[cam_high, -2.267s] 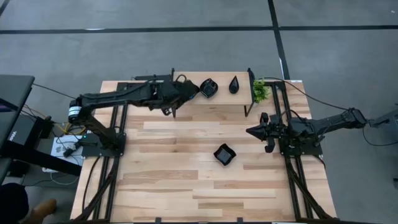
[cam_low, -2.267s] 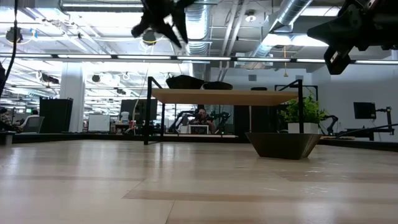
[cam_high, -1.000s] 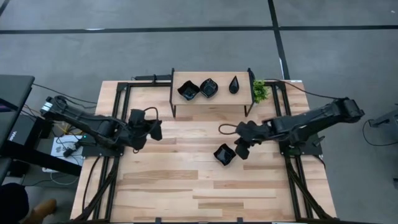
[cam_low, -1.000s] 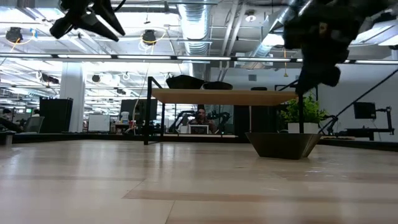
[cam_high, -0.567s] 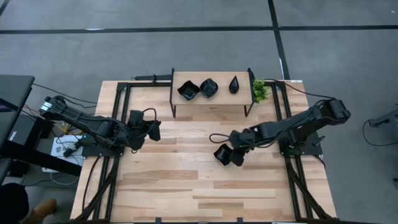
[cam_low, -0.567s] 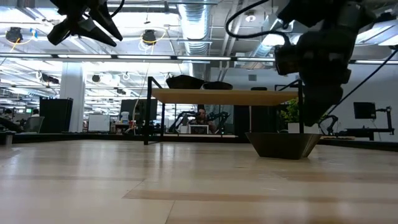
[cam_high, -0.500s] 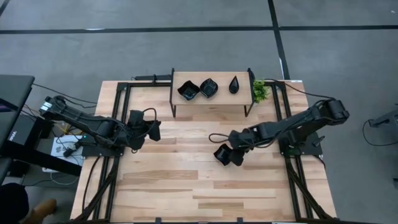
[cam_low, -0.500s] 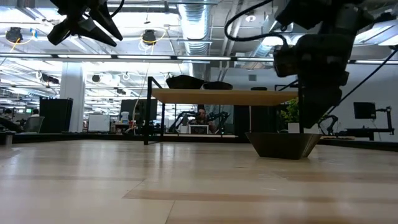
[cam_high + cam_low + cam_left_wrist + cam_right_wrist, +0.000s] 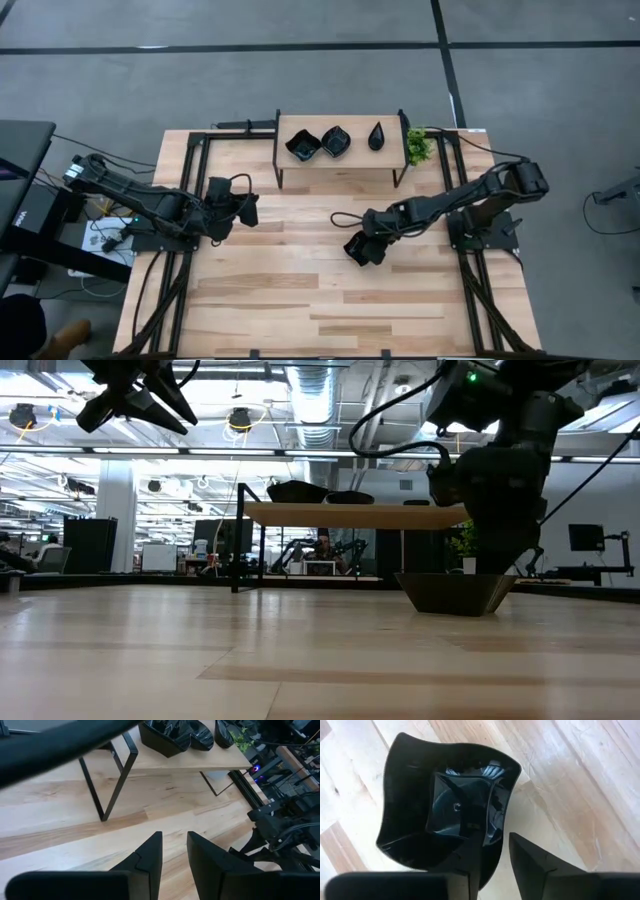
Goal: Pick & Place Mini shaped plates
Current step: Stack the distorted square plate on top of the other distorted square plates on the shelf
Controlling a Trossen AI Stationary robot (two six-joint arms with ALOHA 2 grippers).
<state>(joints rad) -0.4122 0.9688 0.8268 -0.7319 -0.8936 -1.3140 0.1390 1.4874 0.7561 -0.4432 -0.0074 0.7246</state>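
With our right hand (image 9: 492,857) spread open astride the near rim of the plate (image 9: 452,805), which lies on the worktop (image 9: 270,270) in front of the shelf (image 9: 340,158), we risk the glossy rim slipping out on closing.

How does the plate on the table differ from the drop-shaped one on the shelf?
The table plate is square with wavy edges; the drop plate is teardrop-shaped and looks smaller. The table plate has the right pincer straddling its rim; the drop plate sits untouched on the shelf. Both are glossy black.
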